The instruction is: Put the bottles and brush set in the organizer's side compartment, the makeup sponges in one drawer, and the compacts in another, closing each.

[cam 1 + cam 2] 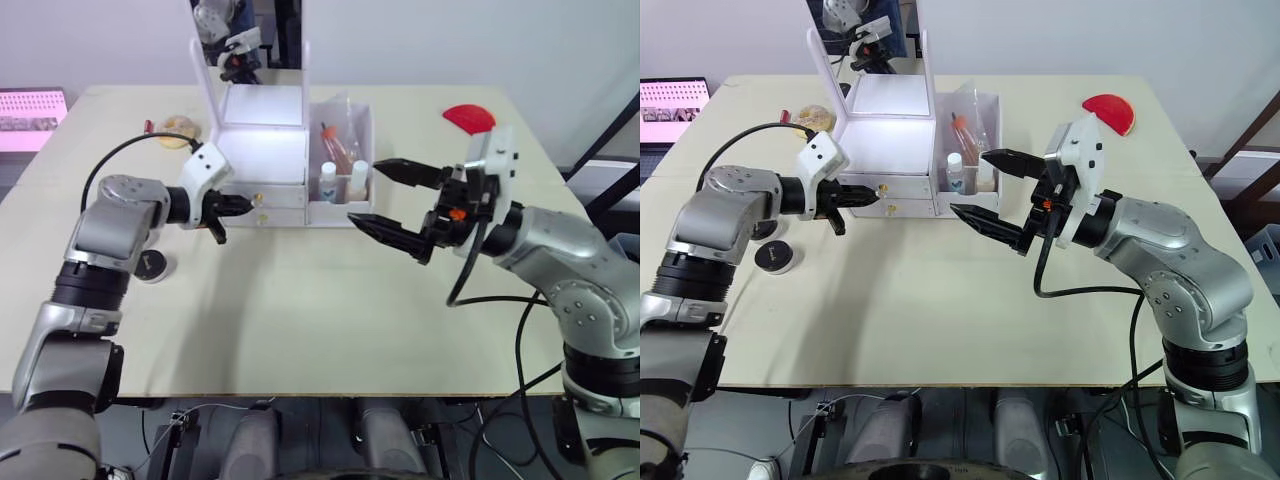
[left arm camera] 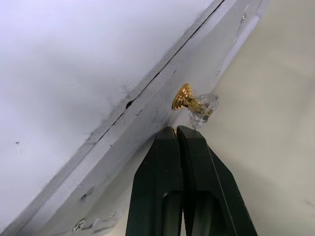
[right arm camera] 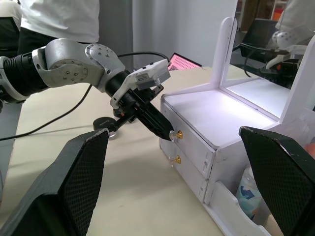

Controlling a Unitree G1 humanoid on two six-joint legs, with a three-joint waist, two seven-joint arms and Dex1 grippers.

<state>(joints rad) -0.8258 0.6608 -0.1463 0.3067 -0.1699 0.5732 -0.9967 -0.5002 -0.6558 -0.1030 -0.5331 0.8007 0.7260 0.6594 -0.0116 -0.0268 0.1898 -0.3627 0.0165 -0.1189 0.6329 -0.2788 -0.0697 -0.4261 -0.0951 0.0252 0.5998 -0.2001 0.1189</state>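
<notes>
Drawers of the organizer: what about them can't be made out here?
- Contents: both drawer fronts are shut in the right wrist view, hiding what lies inside.
- Contact: in the left wrist view the left tool ends just under the knob; touching or not is unclear.
- Lower knob: too small in the eye views.

White organizer (image 1: 262, 160) with gold drawer knobs (image 2: 185, 98); cream bench (image 1: 300, 310); red watermelon-slice-shaped item; black compact (image 1: 151, 266); black end effector fingers (image 2: 192, 167).
</notes>
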